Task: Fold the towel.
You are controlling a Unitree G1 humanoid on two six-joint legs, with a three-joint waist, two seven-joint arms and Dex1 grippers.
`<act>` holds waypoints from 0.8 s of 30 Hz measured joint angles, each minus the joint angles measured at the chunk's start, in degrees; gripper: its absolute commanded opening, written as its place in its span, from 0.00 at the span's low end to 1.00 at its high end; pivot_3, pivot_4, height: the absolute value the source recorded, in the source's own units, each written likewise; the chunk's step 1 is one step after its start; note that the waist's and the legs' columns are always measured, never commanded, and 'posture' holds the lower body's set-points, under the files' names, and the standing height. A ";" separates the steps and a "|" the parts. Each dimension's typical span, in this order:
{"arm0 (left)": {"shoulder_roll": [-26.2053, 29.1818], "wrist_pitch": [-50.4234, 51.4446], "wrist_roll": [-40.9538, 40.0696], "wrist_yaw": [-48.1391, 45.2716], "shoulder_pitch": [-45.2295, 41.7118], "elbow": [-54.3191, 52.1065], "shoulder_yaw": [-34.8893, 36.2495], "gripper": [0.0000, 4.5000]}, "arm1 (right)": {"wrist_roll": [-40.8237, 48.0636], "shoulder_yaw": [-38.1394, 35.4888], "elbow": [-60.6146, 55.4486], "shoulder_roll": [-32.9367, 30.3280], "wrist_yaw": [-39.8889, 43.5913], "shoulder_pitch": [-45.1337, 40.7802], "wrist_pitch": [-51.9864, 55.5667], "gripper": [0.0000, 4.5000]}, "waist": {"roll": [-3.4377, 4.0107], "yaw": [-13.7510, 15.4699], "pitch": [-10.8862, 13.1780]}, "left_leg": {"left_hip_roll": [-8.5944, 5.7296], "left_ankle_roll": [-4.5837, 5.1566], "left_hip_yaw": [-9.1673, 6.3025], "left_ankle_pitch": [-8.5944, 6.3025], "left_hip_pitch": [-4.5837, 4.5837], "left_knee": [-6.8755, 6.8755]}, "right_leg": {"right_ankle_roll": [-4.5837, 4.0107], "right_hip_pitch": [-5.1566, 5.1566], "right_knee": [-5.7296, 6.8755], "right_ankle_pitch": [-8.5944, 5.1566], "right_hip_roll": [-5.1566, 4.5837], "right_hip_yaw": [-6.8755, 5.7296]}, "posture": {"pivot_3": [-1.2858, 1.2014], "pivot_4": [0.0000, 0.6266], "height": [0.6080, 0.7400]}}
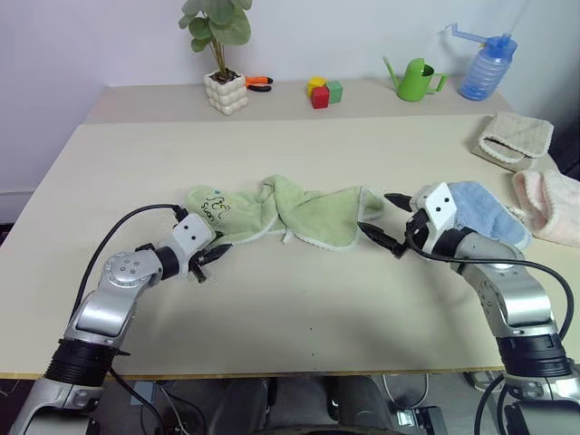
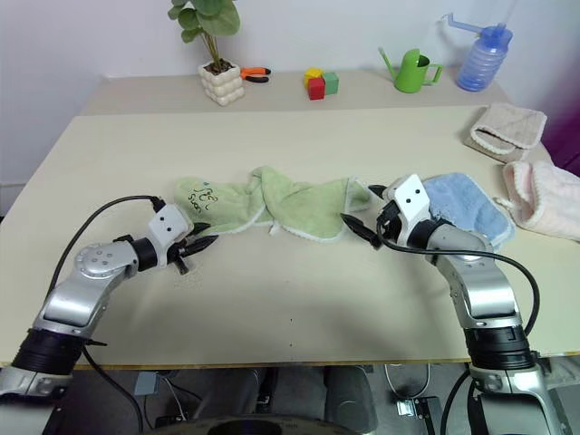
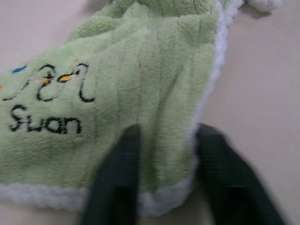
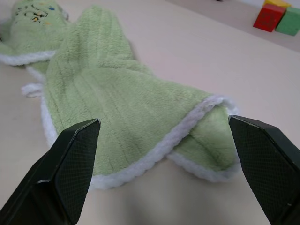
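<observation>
Two hands flank the small light green terry towel (image 1: 281, 213) in the left eye view: it lies bunched on the pale counter (image 1: 299, 308), long axis running left to right, the left hand (image 1: 210, 257) at its embroidered end, the right hand (image 1: 385, 220) at the other.

Left wrist view: fingers (image 3: 117, 187) narrowed astride the whitish-edged corner.

Right wrist view: fingers (image 4: 70, 164) wide apart, the far corner just ahead, ungripped.

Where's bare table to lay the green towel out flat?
Bare table spans the near edge in front of the towel, and a wide strip lies behind it toward the plant pot. The right is crowded: blue towel, pink cloth, beige cloth.
</observation>
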 measured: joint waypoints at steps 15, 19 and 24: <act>-2.19 3.31 -4.71 1.16 1.13 -3.65 5.68 0.01 | -14.30 15.18 -6.57 -2.31 0.89 0.47 -3.04 1.00 | -0.04 0.00 0.01 | -0.01 -0.01 -0.01 0.00 -0.02 0.01 | 0.00 -0.02 -0.01 0.00 -0.01 0.00 | 0.52 0.24 0.94; -2.13 4.50 -5.70 1.08 1.66 -5.45 6.38 0.01 | -19.16 17.76 -3.52 -2.28 0.08 -0.19 -5.87 1.00 | -0.05 0.06 0.00 | -0.03 -0.01 -0.01 0.01 -0.04 0.01 | 0.01 -0.02 -0.02 0.00 -0.02 0.00 | 0.52 0.24 0.94; -2.06 4.69 -5.73 1.05 2.20 -6.10 6.33 0.00 | -22.85 18.61 0.04 -1.34 -2.21 -3.38 -7.62 0.87 | -0.06 -0.02 0.00 | -0.01 -0.03 -0.01 0.02 -0.02 0.01 | 0.01 -0.02 -0.01 0.00 0.01 0.00 | 0.52 0.24 0.94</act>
